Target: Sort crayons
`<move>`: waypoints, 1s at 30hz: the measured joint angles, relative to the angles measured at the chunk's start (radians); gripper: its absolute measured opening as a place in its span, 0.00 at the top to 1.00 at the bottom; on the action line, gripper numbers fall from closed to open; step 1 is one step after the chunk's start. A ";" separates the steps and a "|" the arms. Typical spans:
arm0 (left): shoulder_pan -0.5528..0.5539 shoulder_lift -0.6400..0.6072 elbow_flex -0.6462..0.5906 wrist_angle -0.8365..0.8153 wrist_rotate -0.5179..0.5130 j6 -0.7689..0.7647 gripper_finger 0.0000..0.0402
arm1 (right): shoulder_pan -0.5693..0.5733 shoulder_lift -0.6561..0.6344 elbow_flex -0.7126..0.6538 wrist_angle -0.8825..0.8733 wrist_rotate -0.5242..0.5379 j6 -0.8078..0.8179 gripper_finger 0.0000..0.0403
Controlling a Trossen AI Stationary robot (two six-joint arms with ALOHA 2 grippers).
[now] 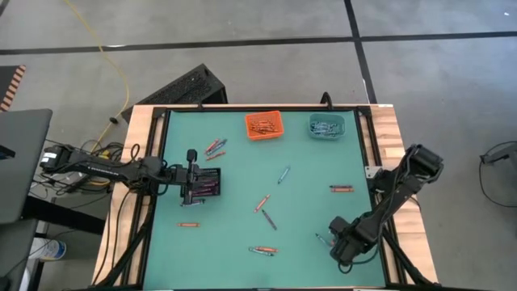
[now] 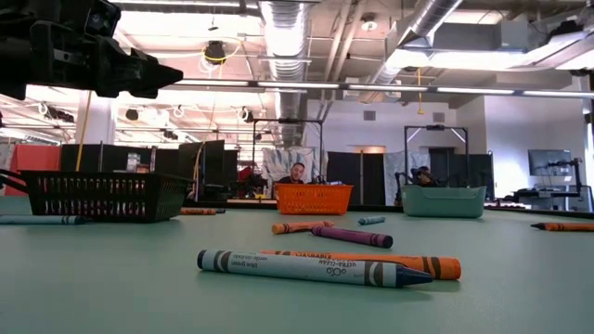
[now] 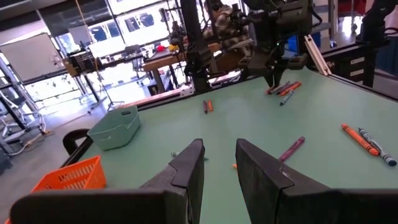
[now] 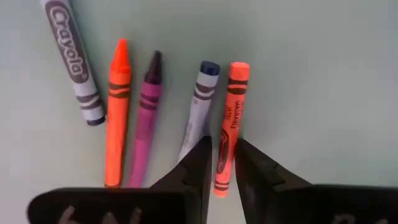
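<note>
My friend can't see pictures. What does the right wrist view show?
The right tool sits low over an orange crayon, one finger on each side. Beside it on the green table lie blue, purple, orange and grey-blue crayons.

I'm looking into an open industrial lab: exposed ceiling ducts [image 2: 283, 37], a concrete floor [image 1: 242, 40], workbenches beyond my green table [image 1: 307, 234], and a seated person [image 2: 295, 173].
</note>
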 joint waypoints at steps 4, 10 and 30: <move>0.000 0.000 0.000 0.000 0.000 0.002 0.80 | -0.016 0.022 0.000 -0.004 -0.006 -0.051 0.82; 0.000 0.000 0.000 -0.001 0.000 0.002 0.80 | -0.058 -0.001 -0.002 -0.040 0.012 -0.110 0.96; 0.000 0.000 0.000 -0.007 -0.018 0.003 0.80 | -0.466 -0.223 -0.006 -0.131 0.669 -0.544 1.00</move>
